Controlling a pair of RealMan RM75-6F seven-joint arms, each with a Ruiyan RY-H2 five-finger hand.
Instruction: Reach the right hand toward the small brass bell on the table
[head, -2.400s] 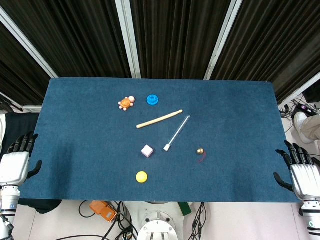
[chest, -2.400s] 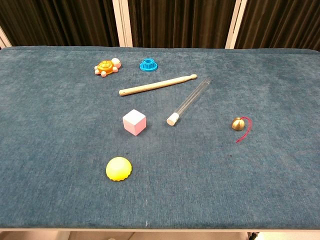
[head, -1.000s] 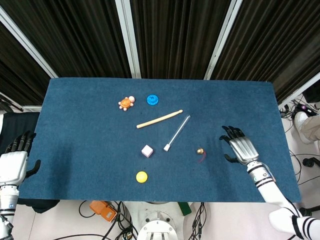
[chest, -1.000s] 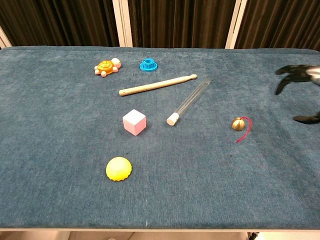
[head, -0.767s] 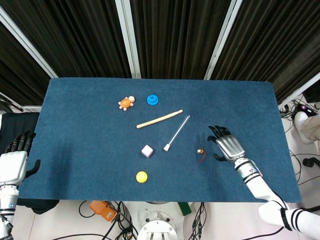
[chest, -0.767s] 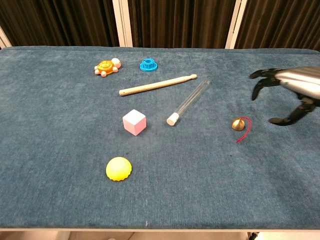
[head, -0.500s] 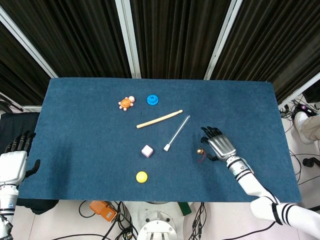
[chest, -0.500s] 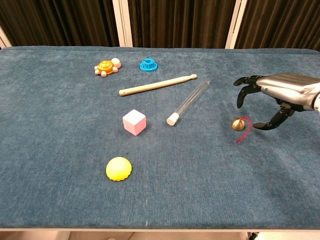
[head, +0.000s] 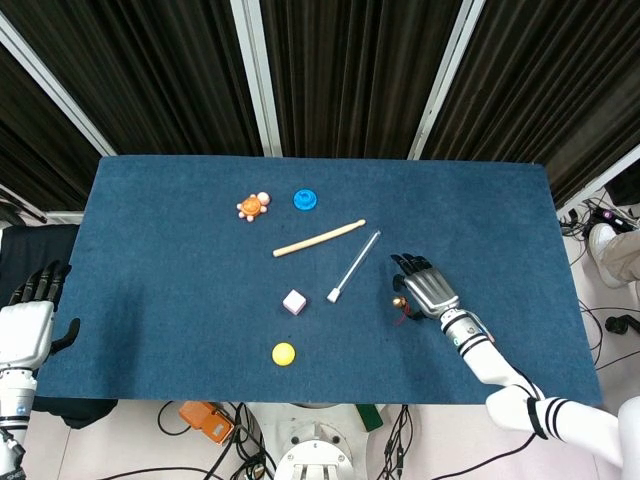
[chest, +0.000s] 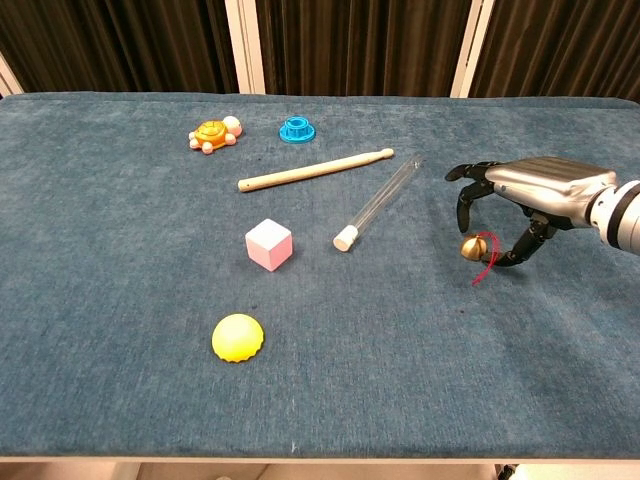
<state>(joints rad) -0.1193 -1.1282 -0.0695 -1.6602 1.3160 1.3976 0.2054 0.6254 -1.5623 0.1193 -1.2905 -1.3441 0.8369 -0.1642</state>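
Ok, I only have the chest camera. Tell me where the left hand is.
Observer: In the head view the left hand sits off the left edge of the table, fingers apart, holding nothing.
Operator: Now give me the bell from above.
Observer: The brass bell shows uncovered at the thumb side of the right hand, not under the palm. I cannot tell whether anything touches it.
Operator: Check the glass tube too.
Observer: From above, blue cloth shows between the right hand's fingertips and the test tube, so they are apart.
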